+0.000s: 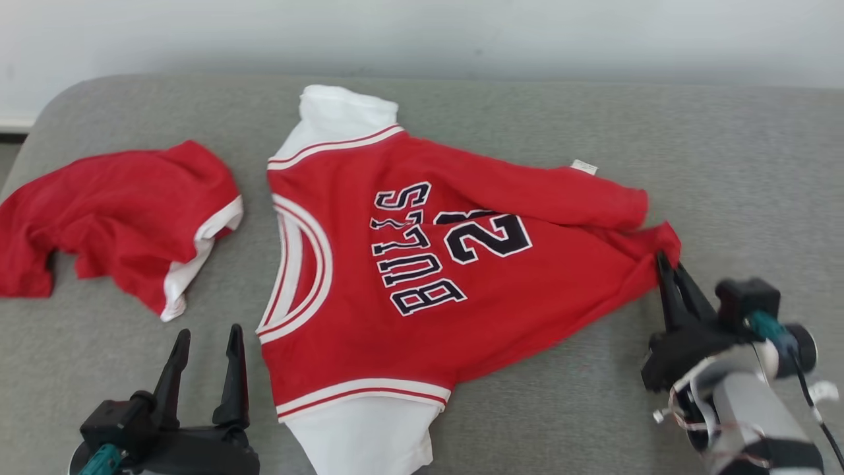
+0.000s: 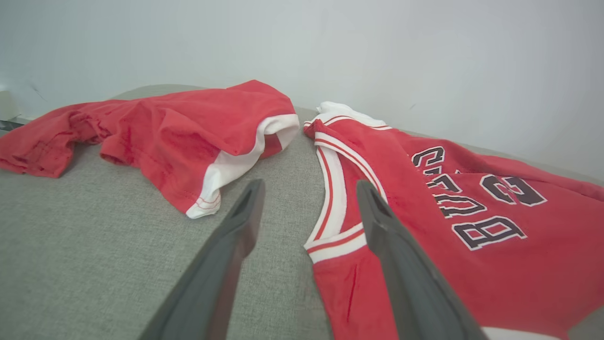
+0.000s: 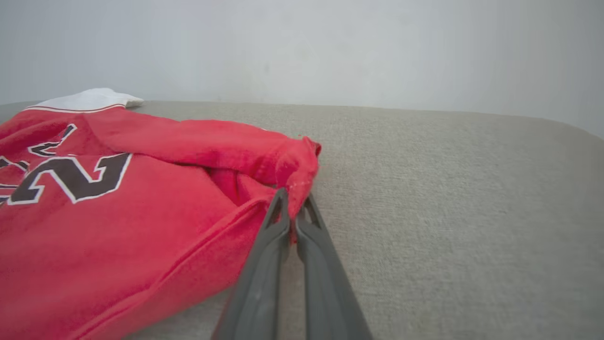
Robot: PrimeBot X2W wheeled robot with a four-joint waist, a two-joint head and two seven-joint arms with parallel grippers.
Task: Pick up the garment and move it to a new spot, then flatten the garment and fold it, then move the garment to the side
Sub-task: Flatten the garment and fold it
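Red Bulls jersey (image 1: 428,297) spread across the middle of the grey fabric-topped desk (image 1: 725,165), neckline toward the robot's left, hem toward its right. Black "BULLS" and "23" lettering face up, reading sideways in the head view. White sleeves (image 1: 336,109) sticking out at the far and near edges. Far side of the body folded over on itself, with a small white tag (image 1: 584,166) showing on the fold.

Right hand (image 1: 661,258) at the hem corner of the jersey, fingers pressed together, pinching a bunch of red cloth between the tips. Same pinch plain in the right wrist view: right hand (image 3: 295,196) closed on the jersey (image 3: 118,236), the cloth gathered into a small peak just past the tips, the rest lying on the desk (image 3: 448,189).

Left hand (image 1: 208,332) low at the near left, fingers spread wide, holding nothing, tips just beside the jersey's striped neckline. In the left wrist view, left hand (image 2: 309,185) with one finger overlapping the jersey (image 2: 519,283) at its white-and-red trim, the other over the grey desk (image 2: 71,236).

Red shorts (image 1: 125,204) with white trim crumpled at the left end of the desk, near the jersey but apart from it, a strip of grey between. Same shorts (image 2: 179,127) ahead of the left hand in its wrist view.

Pale wall (image 1: 422,33) behind the desk.
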